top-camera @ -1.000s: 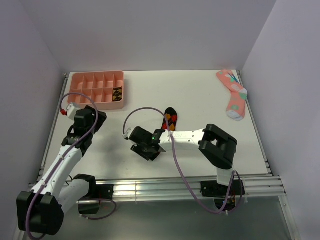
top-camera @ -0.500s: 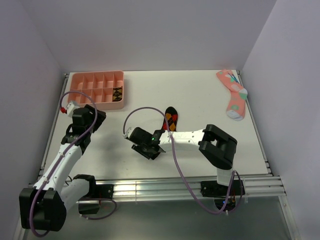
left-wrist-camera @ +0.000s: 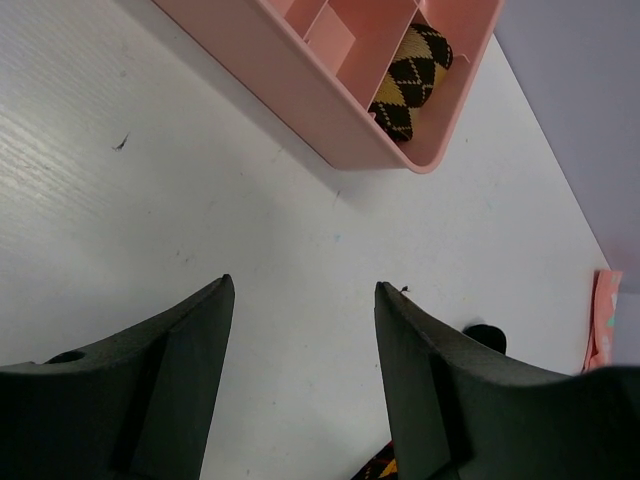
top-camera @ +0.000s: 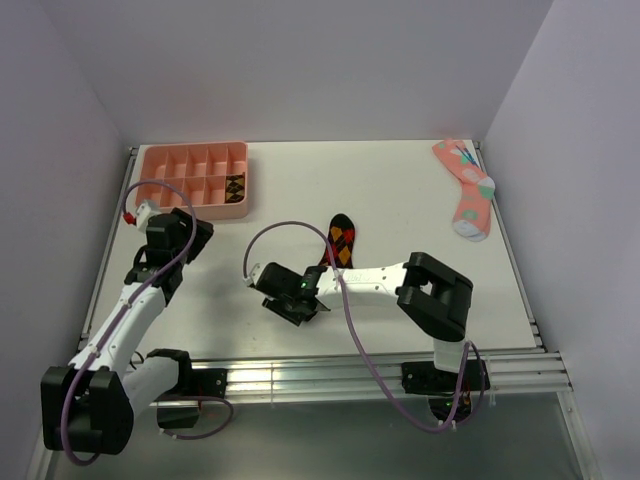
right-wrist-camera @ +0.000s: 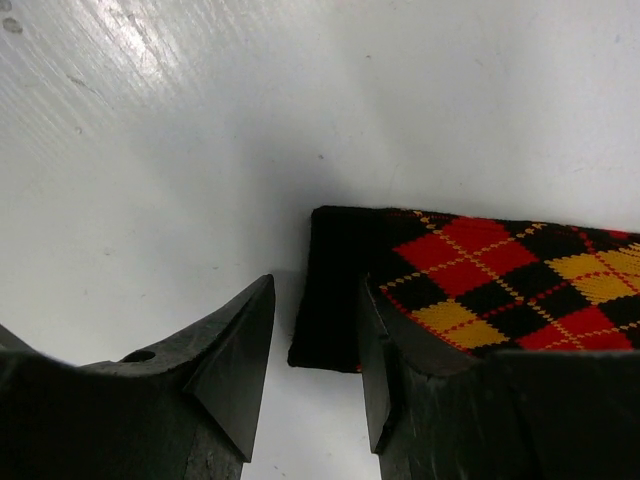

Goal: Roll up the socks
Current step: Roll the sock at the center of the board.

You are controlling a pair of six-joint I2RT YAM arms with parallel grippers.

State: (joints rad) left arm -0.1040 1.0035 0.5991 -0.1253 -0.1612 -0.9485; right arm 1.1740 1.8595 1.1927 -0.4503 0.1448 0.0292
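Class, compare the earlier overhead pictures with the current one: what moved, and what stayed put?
The right gripper slid slightly toward the near edge, jaws open at the cuff of the red-and-orange argyle sock, not gripping it. The left gripper edged toward the pink tray. Nothing was picked up or released. The rolled tan argyle sock in the tray and the pink sock stayed put.

The left gripper [left-wrist-camera: 305, 290] is seen with its two dark fingers spread apart, nothing held between them, above a white table [left-wrist-camera: 150, 200]. Ahead of the fingers and slightly to their right, a pink tray [left-wrist-camera: 300, 100] is seen, and a rolled argyle sock [left-wrist-camera: 415, 75] in black and tan is lodged in its end compartment. Just beside the right finger, the tip of a dark sock [left-wrist-camera: 487, 337] is visible. Farther right, a pink sock [left-wrist-camera: 603, 320] is partly hidden behind the right finger.
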